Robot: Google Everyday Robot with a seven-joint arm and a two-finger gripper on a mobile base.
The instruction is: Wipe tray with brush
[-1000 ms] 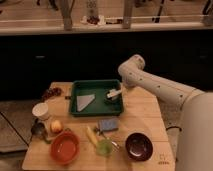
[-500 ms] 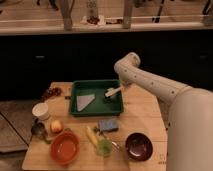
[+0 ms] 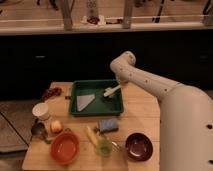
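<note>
The dark green tray lies at the back middle of the wooden table. A pale triangular piece lies flat inside it. The brush has a slim white handle and slants down over the tray's right side, with its head low near the tray floor. My gripper hangs from the white arm at the tray's right rim and is shut on the upper end of the brush handle.
In front of the tray are a blue sponge, a yellow-handled utensil, a green cup, an orange bowl and a dark bowl. A white cup, a metal cup and a fruit stand at the left.
The arm's upper part has swung a little to the left over the tray's right side. The brush has moved a little to the left in the tray.
</note>
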